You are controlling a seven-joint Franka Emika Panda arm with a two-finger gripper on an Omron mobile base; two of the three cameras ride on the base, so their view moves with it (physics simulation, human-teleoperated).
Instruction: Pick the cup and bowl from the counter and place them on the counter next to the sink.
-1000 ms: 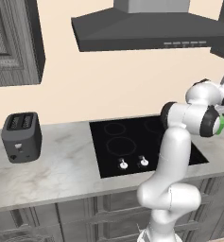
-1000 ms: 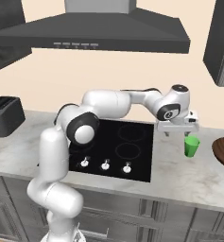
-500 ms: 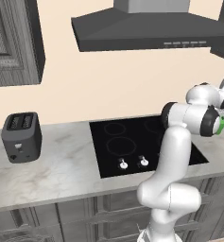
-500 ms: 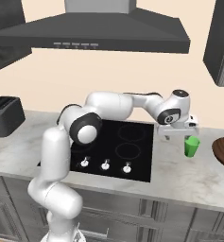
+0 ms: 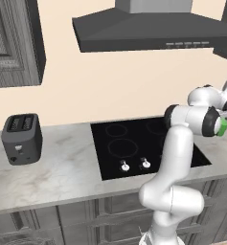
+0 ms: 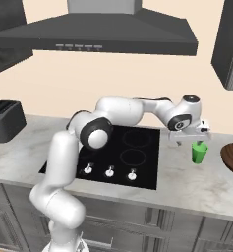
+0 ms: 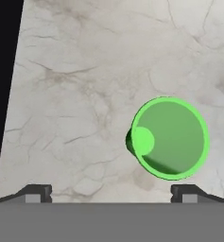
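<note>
The two-finger gripper (image 6: pixel 189 141) hangs with its jaws spread wide and empty, just above the small bright green cup (image 6: pixel 199 152). That cup stands upright on the pale marbled stone counter (image 6: pixel 187 184), right of the black glass cooktop (image 6: pixel 120 157). In the hand view the cup (image 7: pixel 170 138) sits off toward one fingertip (image 7: pixel 189 191), not centred between them, so I'd judge a small sideways shift is needed before descending.

Even, bright rendered light — no glare, no blur. Soft shadow under the hood (image 6: pixel 93 39); small shadow by the cup (image 7: pixel 171 138) — edges sharp, no distortion.
</note>
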